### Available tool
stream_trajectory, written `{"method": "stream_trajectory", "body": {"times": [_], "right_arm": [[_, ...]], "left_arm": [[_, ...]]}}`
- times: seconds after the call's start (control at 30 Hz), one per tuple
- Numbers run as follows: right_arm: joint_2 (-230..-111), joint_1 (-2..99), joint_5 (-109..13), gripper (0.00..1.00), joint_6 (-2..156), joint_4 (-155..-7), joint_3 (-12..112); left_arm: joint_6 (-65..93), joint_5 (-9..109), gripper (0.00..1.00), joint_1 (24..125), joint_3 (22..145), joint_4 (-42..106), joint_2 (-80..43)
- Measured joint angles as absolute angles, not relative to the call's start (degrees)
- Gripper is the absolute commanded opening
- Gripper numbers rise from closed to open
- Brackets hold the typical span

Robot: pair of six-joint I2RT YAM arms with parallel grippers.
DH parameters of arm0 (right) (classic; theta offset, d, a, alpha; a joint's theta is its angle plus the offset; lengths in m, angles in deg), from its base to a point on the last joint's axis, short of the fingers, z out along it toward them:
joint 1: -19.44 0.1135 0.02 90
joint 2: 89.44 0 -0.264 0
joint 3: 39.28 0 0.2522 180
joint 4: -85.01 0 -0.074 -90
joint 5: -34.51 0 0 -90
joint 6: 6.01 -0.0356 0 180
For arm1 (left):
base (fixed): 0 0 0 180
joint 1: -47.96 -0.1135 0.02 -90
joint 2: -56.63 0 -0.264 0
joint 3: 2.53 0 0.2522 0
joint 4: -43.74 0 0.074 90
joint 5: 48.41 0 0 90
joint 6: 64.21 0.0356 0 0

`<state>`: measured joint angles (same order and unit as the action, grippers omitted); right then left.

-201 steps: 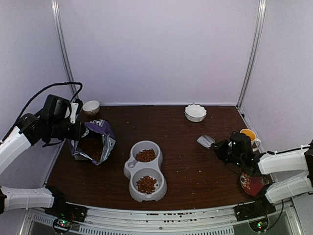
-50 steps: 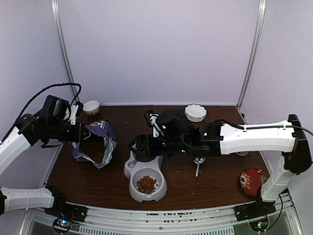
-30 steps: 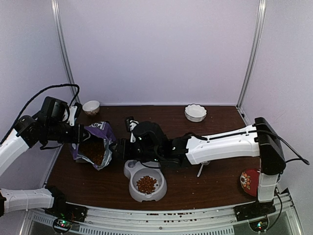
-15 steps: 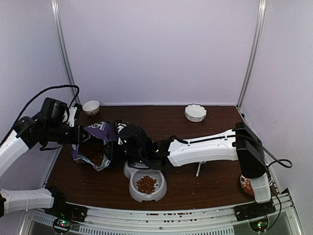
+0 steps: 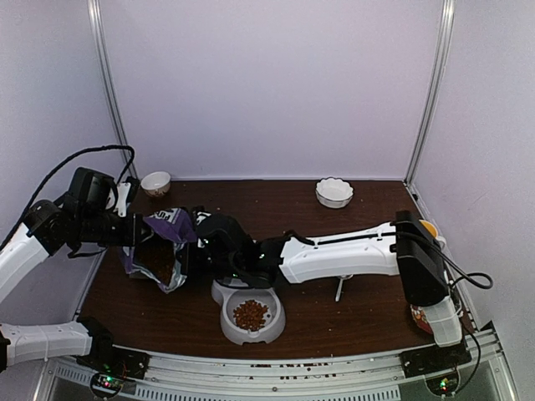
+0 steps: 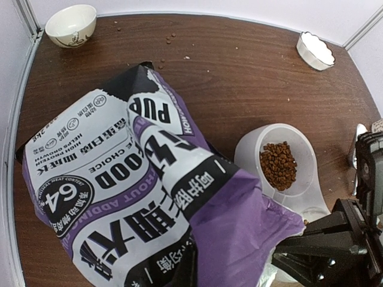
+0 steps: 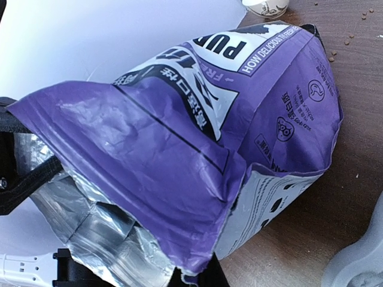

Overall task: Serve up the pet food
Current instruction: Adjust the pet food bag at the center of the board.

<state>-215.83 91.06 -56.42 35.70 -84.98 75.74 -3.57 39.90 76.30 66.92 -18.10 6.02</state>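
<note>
The purple pet food bag (image 5: 163, 224) stands open at the table's left, with kibble (image 5: 157, 257) showing inside it. My left gripper (image 5: 134, 228) is shut on the bag's left rim. My right gripper (image 5: 190, 251) reaches across the table and is shut on the right rim, and the purple edge (image 7: 197, 137) runs down into its jaws. The foil lining (image 7: 90, 221) shows at the bag's mouth. The grey double bowl (image 5: 272, 322) holds pet food (image 5: 251, 314) in its near cup. The other cup's pet food (image 6: 277, 165) shows in the left wrist view.
A metal scoop (image 5: 338, 288) lies right of the double bowl. A small bowl (image 5: 155, 181) sits at the back left and a white scalloped dish (image 5: 334, 192) at the back right. An orange cup (image 5: 428, 227) and a red plate (image 5: 425, 316) are at the right edge.
My right arm has swung left from over the double bowl to the bag's right rim, and its jaws have gone from open to shut on it. The left gripper kept its hold.
</note>
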Motion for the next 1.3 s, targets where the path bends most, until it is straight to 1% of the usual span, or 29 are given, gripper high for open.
{"method": "stream_trajectory", "body": {"times": [0.37,0.47,0.67,0.8,0.83,1.0,1.1,1.3], "right_arm": [[-212.94,91.08,-62.06,0.00,37.80,-78.69,76.13],[-211.00,90.69,-63.19,0.00,38.96,-76.02,75.87],[-206.25,89.16,-64.29,0.00,40.68,-72.55,73.31],[-204.11,87.85,-64.24,0.00,41.67,-71.30,72.33],[-203.72,87.61,-64.27,0.00,41.91,-70.93,72.28],[-202.03,86.88,-64.24,0.00,43.24,-69.62,71.87],[-200.92,86.47,-64.24,0.00,43.94,-68.28,71.83],[-198.27,85.27,-64.16,0.00,45.10,-65.55,71.78]], "left_arm": [[-3.24,41.41,0.01,76.32,66.83,-18.05,6.02],[-2.74,42.76,0.12,76.49,66.83,-17.55,5.94],[-0.73,45.47,0.40,76.69,66.85,-16.37,6.26],[0.60,46.70,0.51,76.69,66.87,-15.84,6.92],[1.06,46.89,0.56,76.69,67.00,-15.87,7.07],[3.36,46.94,0.73,76.67,68.42,-16.74,7.34],[4.62,46.63,0.80,76.67,69.47,-17.24,7.60],[6.50,44.40,0.81,76.69,70.98,-17.72,7.69]]}}
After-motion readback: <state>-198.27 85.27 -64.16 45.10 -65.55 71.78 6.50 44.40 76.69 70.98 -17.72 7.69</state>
